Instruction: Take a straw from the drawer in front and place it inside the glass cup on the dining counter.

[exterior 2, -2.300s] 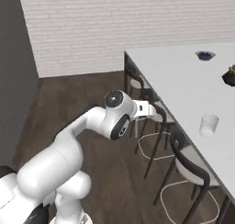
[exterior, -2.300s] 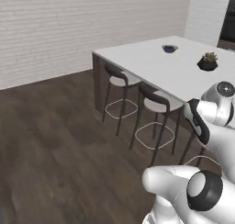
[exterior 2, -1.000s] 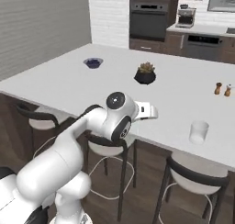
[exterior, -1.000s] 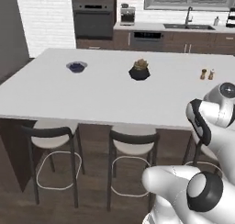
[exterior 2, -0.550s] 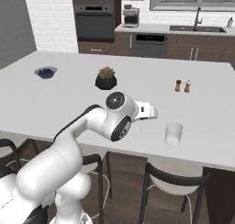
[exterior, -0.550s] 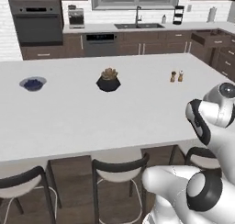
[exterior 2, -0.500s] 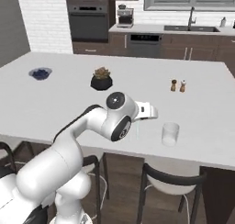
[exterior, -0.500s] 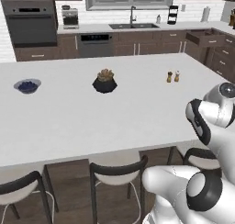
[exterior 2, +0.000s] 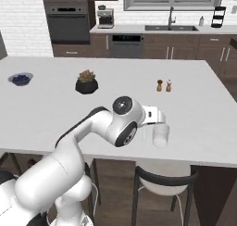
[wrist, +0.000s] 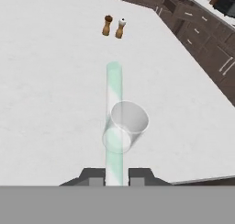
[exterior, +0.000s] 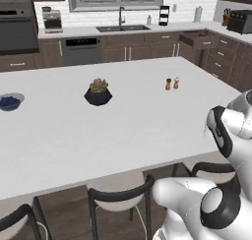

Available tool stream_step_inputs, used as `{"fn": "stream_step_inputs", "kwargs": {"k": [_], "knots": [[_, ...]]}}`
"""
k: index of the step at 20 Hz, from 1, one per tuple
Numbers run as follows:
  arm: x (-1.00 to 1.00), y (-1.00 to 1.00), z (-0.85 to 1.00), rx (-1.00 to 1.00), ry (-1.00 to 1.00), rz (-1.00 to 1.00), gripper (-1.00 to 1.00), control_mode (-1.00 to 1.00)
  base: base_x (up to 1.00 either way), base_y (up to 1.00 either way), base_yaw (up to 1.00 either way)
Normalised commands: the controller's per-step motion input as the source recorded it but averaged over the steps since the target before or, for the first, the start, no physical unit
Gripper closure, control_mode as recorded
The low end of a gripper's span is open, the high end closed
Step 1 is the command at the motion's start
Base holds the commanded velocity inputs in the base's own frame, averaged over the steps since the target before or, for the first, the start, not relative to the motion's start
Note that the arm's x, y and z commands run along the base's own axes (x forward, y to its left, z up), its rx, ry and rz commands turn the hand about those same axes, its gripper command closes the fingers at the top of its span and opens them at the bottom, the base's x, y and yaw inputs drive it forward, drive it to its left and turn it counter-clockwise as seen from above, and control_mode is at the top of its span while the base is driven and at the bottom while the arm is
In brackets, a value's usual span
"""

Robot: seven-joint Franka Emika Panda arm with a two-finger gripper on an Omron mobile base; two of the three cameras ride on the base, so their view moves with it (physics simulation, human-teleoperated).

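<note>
Claw (wrist: 114,175) clamped on straw (wrist: 114,99); straw extends over glass cup (wrist: 125,126) standing on white bench (wrist: 50,103).

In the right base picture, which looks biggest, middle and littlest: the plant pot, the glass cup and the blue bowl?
1. Plant pot, biggest.
2. Glass cup and blue bowl look about alike: the cup is taller, the bowl is wider. The cup stands nearer the camera, so I won't rank those two.

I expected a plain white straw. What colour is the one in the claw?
Pale mint green with whitish bands; the straw shows best in the hand view.
</note>
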Motion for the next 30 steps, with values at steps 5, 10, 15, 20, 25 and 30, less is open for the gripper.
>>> {"fn": "stream_step_inputs", "kwargs": {"k": [5,10,15,20,25,30], "knots": [[0.0,0.0,0.0,0.0,0.0,0.0,1.0,1.0,0.34,-0.28,0.13],[0.0,0.0,0.0,0.0,0.0,0.0,1.0,1.0,0.32,-0.64,0.14],[0.0,0.0,0.0,0.0,0.0,0.0,1.0,1.0,0.06,-0.76,0.08],[0.0,0.0,0.0,0.0,0.0,0.0,1.0,1.0,0.44,-0.26,0.13],[0.0,0.0,0.0,0.0,0.0,0.0,1.0,1.0,0.6,-0.01,0.24],[0.0,0.0,0.0,0.0,0.0,0.0,1.0,1.0,0.6,-0.01,0.23]]}}
